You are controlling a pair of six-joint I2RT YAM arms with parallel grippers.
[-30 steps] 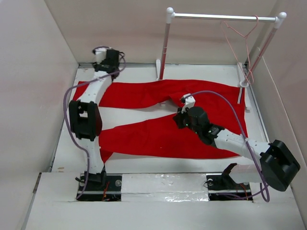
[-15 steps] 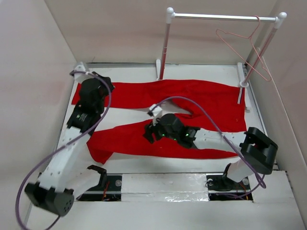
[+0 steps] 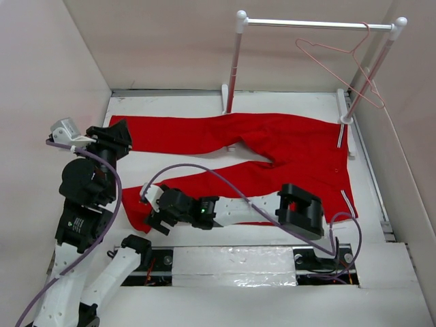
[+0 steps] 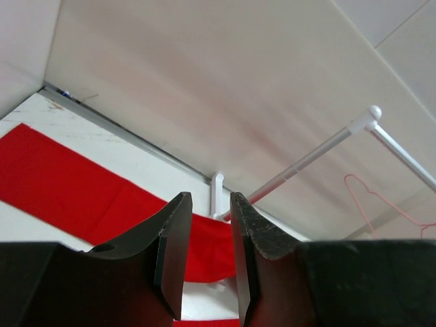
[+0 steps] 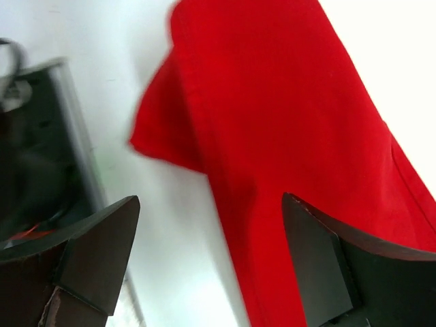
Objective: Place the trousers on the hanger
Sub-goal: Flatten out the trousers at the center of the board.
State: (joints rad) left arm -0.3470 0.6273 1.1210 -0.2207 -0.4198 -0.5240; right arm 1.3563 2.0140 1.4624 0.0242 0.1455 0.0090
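The red trousers (image 3: 286,146) lie spread flat on the white table, waist at the right and both legs running left. The pink wire hanger (image 3: 337,58) hangs by its hook from the silver bar at the back right, apart from both arms. My left gripper (image 3: 122,128) is raised near the end of the far leg. Its jaws stand narrowly apart with nothing between them (image 4: 210,204). My right gripper (image 3: 151,219) is low over the near leg's cuff, wide open (image 5: 210,199), with red cloth (image 5: 286,102) under one finger and bare table under the other.
The white-posted rack (image 3: 313,24) stands along the back, with one post (image 3: 230,82) beside the trousers' far edge. Pale walls close in on the left, back and right. The arm bases (image 3: 143,259) sit on the near ledge.
The right arm has swept from the crotch leftward to the near leg's cuff, and its jaws have opened wide. The left arm has pulled back from the far left corner. The hanger has swung on the bar.
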